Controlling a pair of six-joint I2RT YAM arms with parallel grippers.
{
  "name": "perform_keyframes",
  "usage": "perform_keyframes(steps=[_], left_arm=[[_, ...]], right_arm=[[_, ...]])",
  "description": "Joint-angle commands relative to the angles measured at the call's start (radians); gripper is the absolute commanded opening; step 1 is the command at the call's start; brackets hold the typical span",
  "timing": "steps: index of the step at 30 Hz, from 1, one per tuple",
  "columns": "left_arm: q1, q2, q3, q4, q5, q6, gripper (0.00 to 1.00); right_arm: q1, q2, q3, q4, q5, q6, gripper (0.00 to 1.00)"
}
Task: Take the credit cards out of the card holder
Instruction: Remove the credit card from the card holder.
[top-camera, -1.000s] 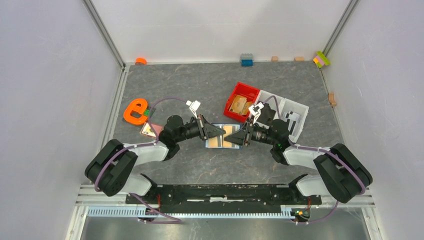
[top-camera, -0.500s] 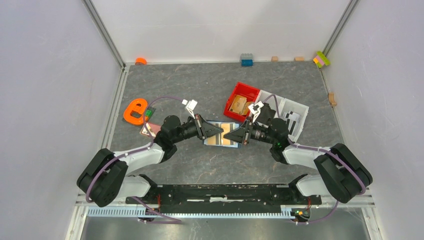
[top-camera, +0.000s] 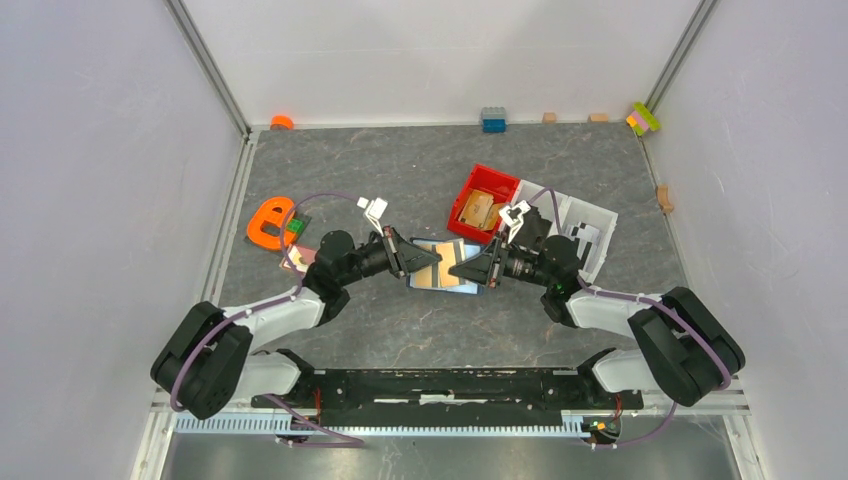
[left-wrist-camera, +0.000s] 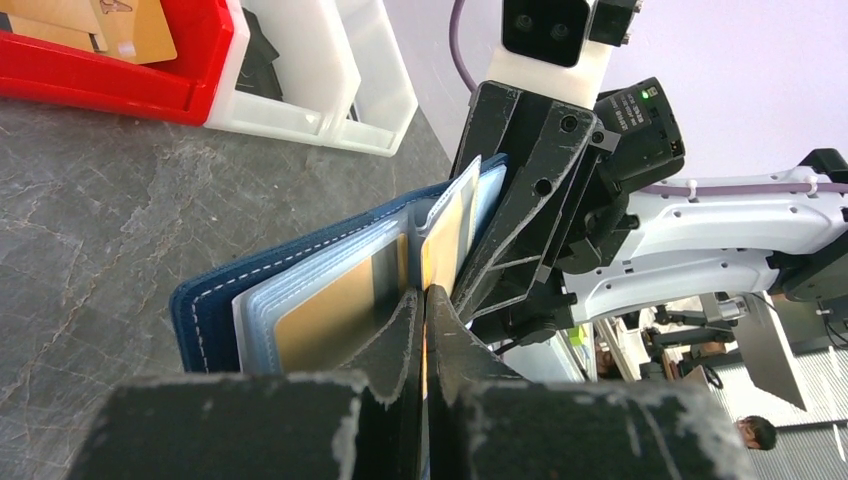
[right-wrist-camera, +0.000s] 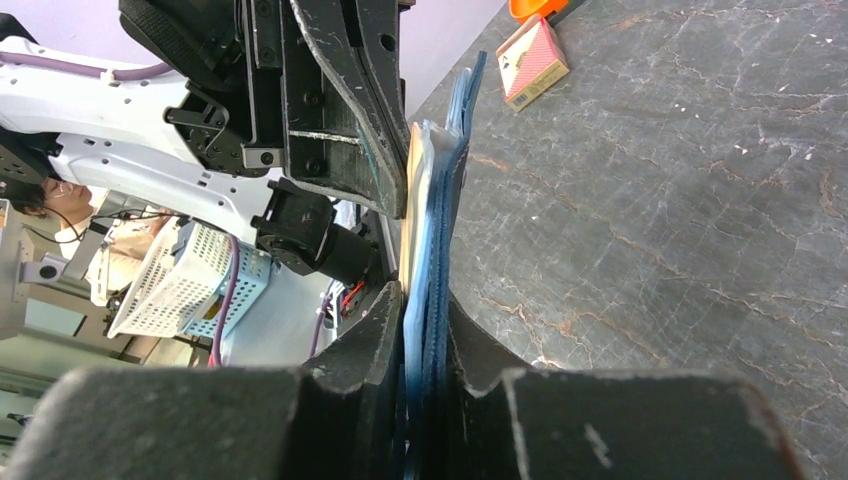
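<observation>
The navy card holder (top-camera: 462, 252) is held open between my two grippers at mid table. In the right wrist view my right gripper (right-wrist-camera: 425, 310) is shut on the card holder's (right-wrist-camera: 447, 190) blue layers, which stand on edge. My left gripper (left-wrist-camera: 424, 300) is shut on the thin edge of a tan credit card (left-wrist-camera: 441, 240) that sticks out of the card holder's (left-wrist-camera: 205, 310) pockets. A second credit card (left-wrist-camera: 325, 320) sits in a clear pocket. From above, the left gripper (top-camera: 428, 262) and right gripper (top-camera: 456, 270) meet tip to tip over the credit cards (top-camera: 432, 275).
A red tray (top-camera: 470, 187) with flat tan cards and a white tray (top-camera: 598, 212) stand behind the right arm. An orange letter shape (top-camera: 268, 222) and a pinkish rectangular piece (top-camera: 298, 258) lie left of the left arm. Small blocks line the back wall.
The right gripper's jaws have closed onto the card holder and it has barely moved. The left arm has drawn back to the left, still shut on the card.
</observation>
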Motion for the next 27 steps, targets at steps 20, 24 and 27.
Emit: perform_keyframes(steps=[20, 24, 27], left_arm=[[0.020, 0.129, 0.019, 0.348, 0.173, -0.133, 0.10], [0.020, 0.139, 0.015, 0.403, 0.189, -0.158, 0.15], [0.020, 0.147, 0.010, 0.453, 0.198, -0.178, 0.21]], right_arm=[[-0.035, 0.026, -0.031, 0.283, -0.077, 0.149, 0.01], [-0.044, 0.049, -0.044, 0.373, -0.088, 0.206, 0.00], [-0.043, 0.062, -0.047, 0.401, -0.091, 0.224, 0.00]])
